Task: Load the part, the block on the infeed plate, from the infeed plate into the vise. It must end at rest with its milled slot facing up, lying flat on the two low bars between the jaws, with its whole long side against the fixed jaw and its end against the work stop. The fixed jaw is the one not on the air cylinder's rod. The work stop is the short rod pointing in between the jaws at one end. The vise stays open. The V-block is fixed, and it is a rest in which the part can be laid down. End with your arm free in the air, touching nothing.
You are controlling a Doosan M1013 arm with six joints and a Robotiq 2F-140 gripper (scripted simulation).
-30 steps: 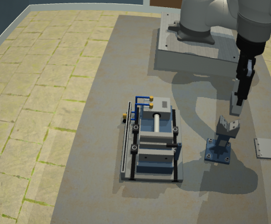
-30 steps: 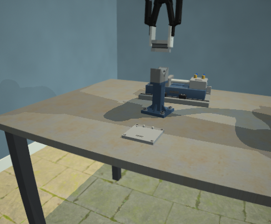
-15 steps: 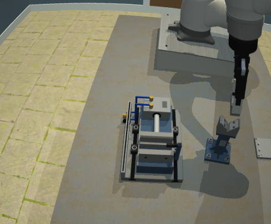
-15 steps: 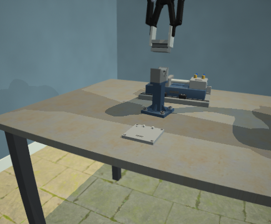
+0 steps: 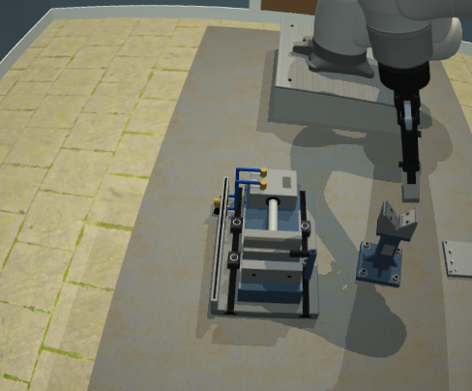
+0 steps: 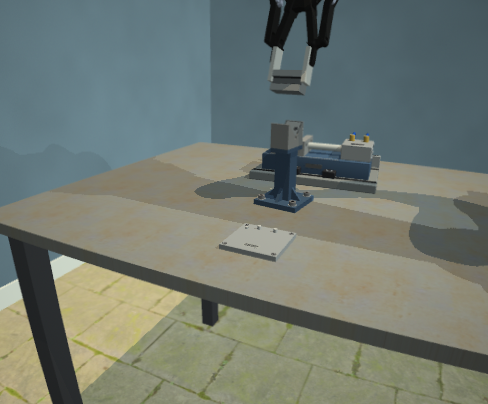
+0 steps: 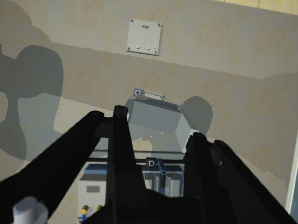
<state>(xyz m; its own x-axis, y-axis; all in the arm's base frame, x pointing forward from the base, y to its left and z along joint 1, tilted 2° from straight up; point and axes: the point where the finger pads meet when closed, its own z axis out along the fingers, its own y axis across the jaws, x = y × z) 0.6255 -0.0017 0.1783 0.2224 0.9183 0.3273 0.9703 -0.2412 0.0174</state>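
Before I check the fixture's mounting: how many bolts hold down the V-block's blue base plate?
4 bolts, one at each corner of the V-block's base plate. In the top view they sit upper left, upper right, lower left and lower right. None appears hidden.

We note a matt, mottled table top (image 6: 125,210), tan and grey, smooth like worn laminate, on dark matt legs (image 6: 40,310). The floor (image 5: 48,145) looks like rough stone paving with mossy joints. The small plate (image 6: 258,242) appears as pale matt metal with bright screw heads. The V-shaped rest (image 6: 286,136) has plain grey metal faces on a blue painted stand (image 6: 285,175). The vise (image 5: 266,242) shows blue painted metal, grey metal blocks, a pale smooth rod (image 5: 273,214) and brass-coloured fittings (image 5: 264,170). The block (image 6: 287,84) is dull grey metal, clamped between light pads (image 6: 276,64) of the black matt gripper (image 6: 290,66).
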